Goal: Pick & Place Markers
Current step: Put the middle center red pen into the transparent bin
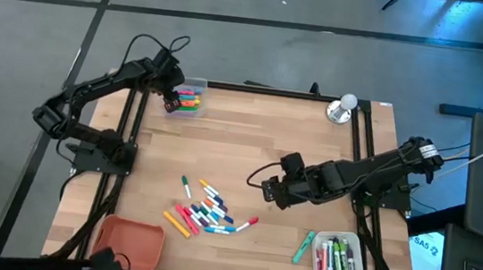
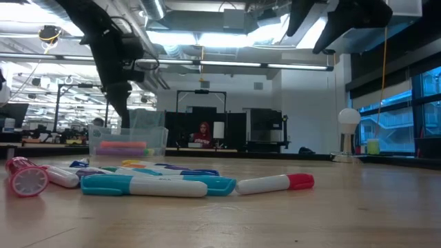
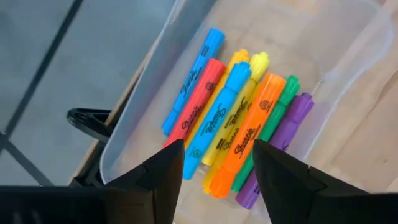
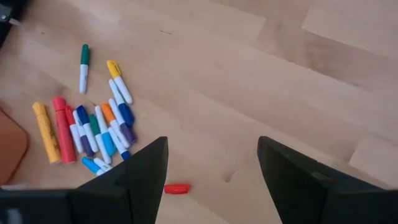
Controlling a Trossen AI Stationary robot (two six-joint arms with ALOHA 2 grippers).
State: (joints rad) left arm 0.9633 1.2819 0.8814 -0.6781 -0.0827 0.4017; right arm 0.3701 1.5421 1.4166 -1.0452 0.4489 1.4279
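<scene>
High view: my left tool [image 1: 171, 101] hangs over the clear bin [image 1: 188, 99] at the worktop's [image 1: 249, 145] far left corner, my right tool [image 1: 269, 192] near the loose markers [image 1: 204, 214] mid-worktop. Low view: that pile lies in the foreground, bin behind it. Left wrist: fingers apart, holding nothing, highlighters [image 3: 233, 127] lying in the bin below, so the drop looks done. Right wrist: fingers wide and empty to the right of the pile; next I'd descend and close on one marker

The left gripper [image 3: 214, 171] hangs with fingers spread over a clear bin [image 3: 134, 121] where blue, red, orange, yellow, green and purple markers [image 3: 233, 134] lie side by side.
</scene>
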